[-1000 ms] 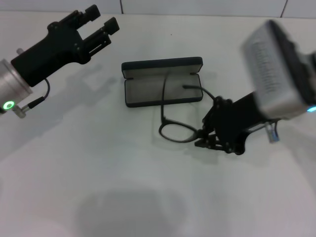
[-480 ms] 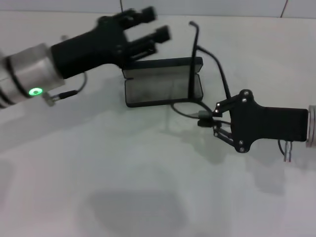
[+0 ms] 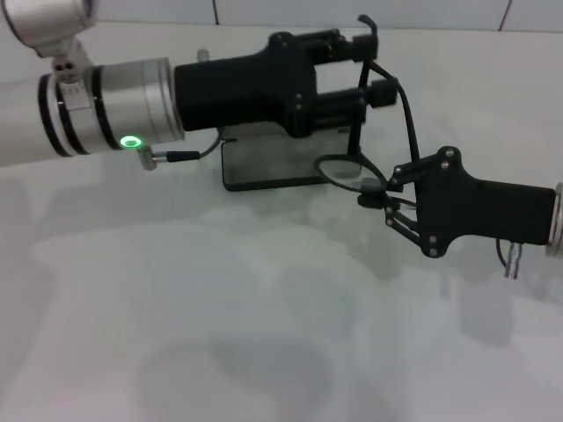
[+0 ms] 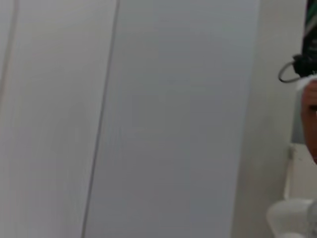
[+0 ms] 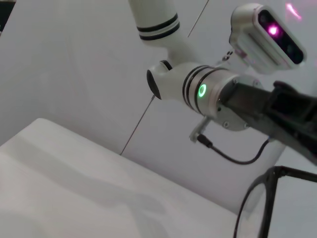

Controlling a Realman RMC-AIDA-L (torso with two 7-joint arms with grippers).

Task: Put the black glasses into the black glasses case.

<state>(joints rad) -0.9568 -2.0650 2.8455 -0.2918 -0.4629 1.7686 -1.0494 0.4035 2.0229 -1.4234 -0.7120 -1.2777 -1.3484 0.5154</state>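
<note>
The right end effector (image 3: 374, 195) was clamped narrow on the front of the black glasses (image 3: 345, 170), holding them off the counter (image 3: 264, 334) with the lens ring low and both temple arms rising toward 12 o'clock. The black glasses case (image 3: 264, 167) lay open at about 10 o'clock from that grip, just beside it, long axis running 9 to 3. The left end effector (image 3: 374, 70) hovered above the case at the temples; possibly pinching one, though I couldn't tell.
</note>
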